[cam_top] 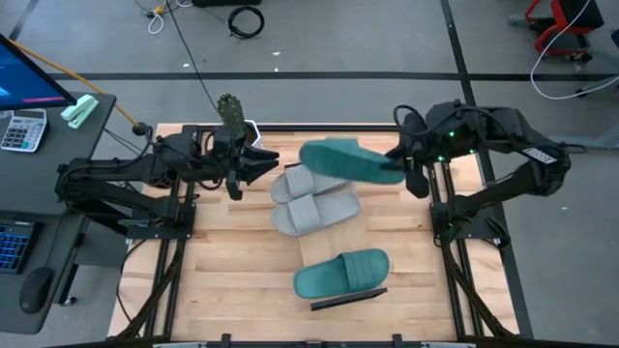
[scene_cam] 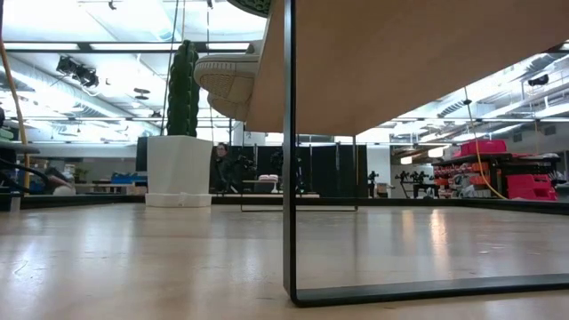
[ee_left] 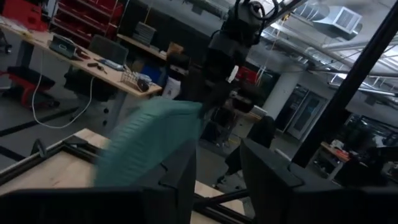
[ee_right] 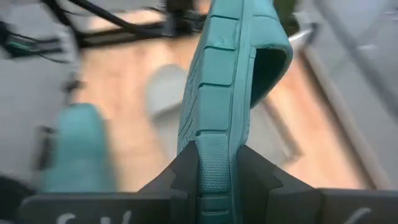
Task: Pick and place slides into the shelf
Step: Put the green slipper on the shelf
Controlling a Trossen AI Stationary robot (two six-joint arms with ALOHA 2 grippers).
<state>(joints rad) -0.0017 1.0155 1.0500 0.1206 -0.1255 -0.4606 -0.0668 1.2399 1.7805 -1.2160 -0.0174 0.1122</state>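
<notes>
My right gripper (cam_top: 398,166) is shut on a teal slide (cam_top: 343,159) and holds it in the air above two grey slides (cam_top: 300,184) (cam_top: 314,211), which lie side by side at mid-table. The second teal slide (cam_top: 340,274) lies nearer the near edge, beside the shelf's black frame (cam_top: 348,298). The low view shows the shelf board (scene_cam: 400,62) from beneath, with a grey slide's sole (scene_cam: 227,80) overhanging its edge. My left gripper (cam_top: 266,159) is open, level with the lifted slide and to its left, touching nothing. My right gripper pinches the teal slide's sole at its strapless end (ee_right: 217,158), one finger on each face of the sole. The fingers come slanting down from the table's right, along the slide's length. The slide is lifted clear and turned on edge, strap (ee_right: 270,62) at the far end.
A cactus in a white pot (cam_top: 229,114) (scene_cam: 180,133) stands at the far edge behind my left gripper. The shelf's black upright (scene_cam: 289,178) stands close in the low view. Bare tabletop lies to the near left (cam_top: 222,271). A desk with a calculator (cam_top: 21,129) stands left of the table.
</notes>
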